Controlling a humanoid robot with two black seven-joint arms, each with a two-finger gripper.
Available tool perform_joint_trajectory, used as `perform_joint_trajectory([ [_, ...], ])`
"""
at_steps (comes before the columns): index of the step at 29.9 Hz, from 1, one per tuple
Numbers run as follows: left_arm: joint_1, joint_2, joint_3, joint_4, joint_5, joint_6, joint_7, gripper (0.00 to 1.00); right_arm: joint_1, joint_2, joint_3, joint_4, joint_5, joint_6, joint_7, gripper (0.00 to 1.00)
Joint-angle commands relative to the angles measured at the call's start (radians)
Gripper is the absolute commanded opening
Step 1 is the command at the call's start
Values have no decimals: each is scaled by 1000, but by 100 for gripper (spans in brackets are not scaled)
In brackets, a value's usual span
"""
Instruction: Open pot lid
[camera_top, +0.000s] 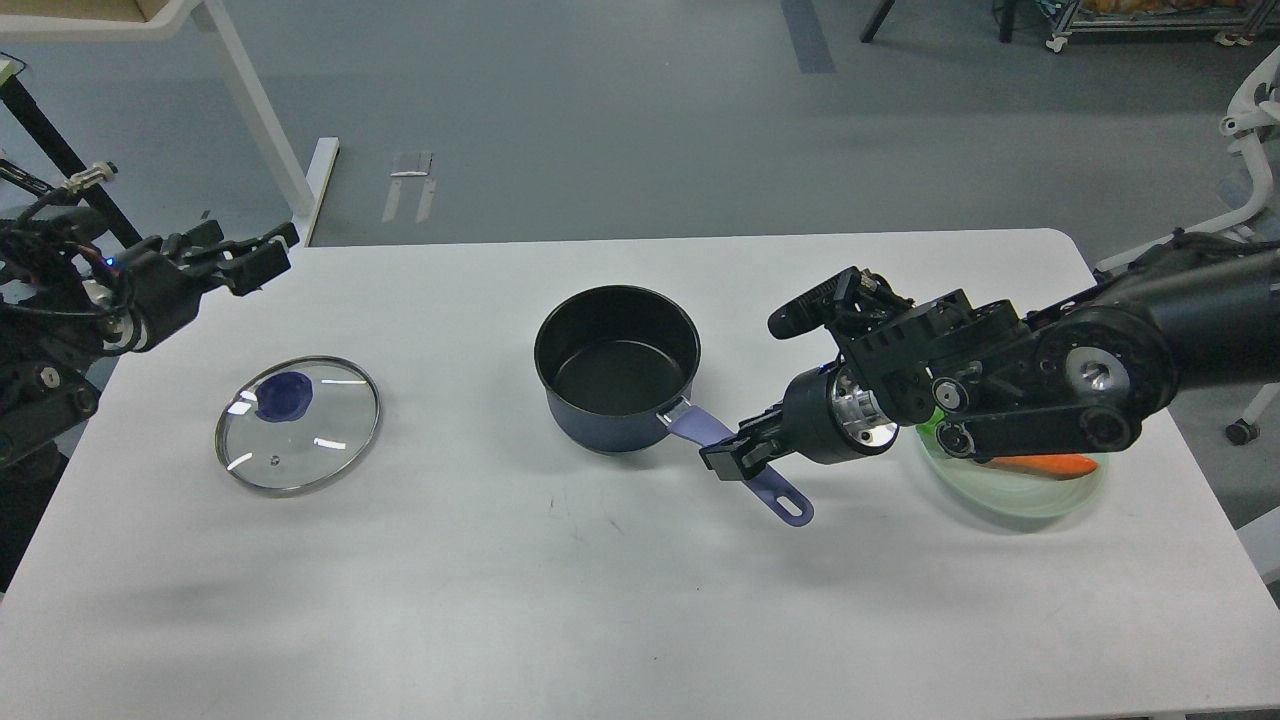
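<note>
A dark blue pot (617, 368) stands open on the white table (600, 580), its lilac handle (740, 462) pointing toward the front right. The glass lid (298, 424) with a blue knob lies flat on the table at the left, apart from the pot. My left gripper (250, 256) is open and empty, raised above the table's far left edge, well clear of the lid. My right gripper (735, 458) is opening at the pot handle.
A pale green plate (1010, 480) with an orange carrot-like thing lies under my right arm. A white table leg stands on the floor beyond the far left edge. A white chair base is at the far right.
</note>
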Motion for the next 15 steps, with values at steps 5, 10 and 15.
perform_joint_trajectory([
  [5,-58,-4,-4,0,-292,-122,0,99,-1,-21,59,-17,8,-6,3,88],
  [10,-74,-4,-21,0,-430,-139,0,99,-10,-92,188,-59,16,-6,11,97],
  [15,-71,-36,-131,6,-602,-208,0,99,-112,-224,436,-107,34,-4,11,99],
])
